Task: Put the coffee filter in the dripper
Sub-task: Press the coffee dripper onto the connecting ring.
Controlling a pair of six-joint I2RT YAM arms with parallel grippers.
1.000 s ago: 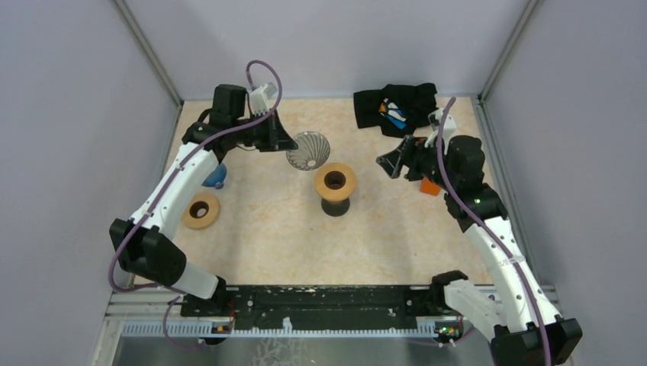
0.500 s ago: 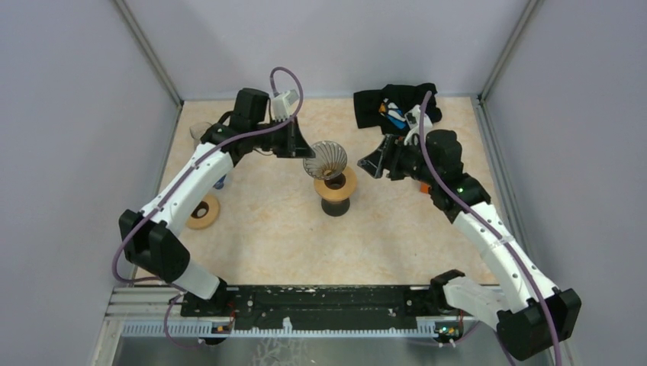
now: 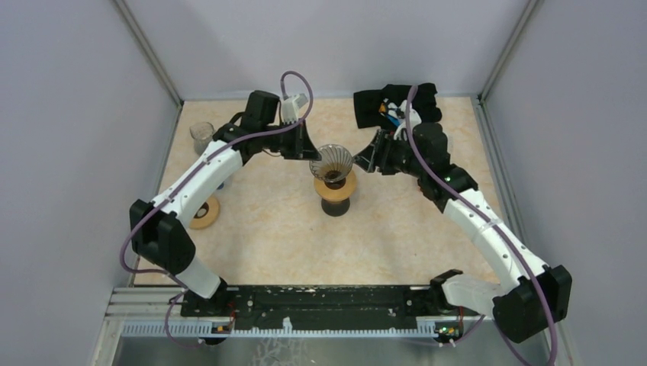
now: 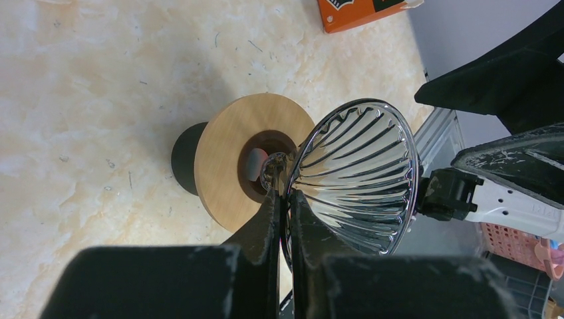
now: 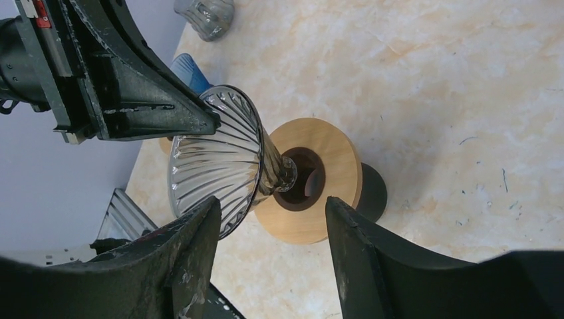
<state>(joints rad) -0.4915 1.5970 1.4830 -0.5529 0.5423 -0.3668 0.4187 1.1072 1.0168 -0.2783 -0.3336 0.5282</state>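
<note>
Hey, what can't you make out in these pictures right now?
- Orange box: left wrist view, cut off by the top edge.
- Blue object: right wrist view, partly behind the left gripper.
- Coloured patch on the black cloth: top view, too small, crossed by a cable.

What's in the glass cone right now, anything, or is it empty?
Empty. The left wrist view looks into the glass cone and shows only bare ribbed glass, no paper.
</note>
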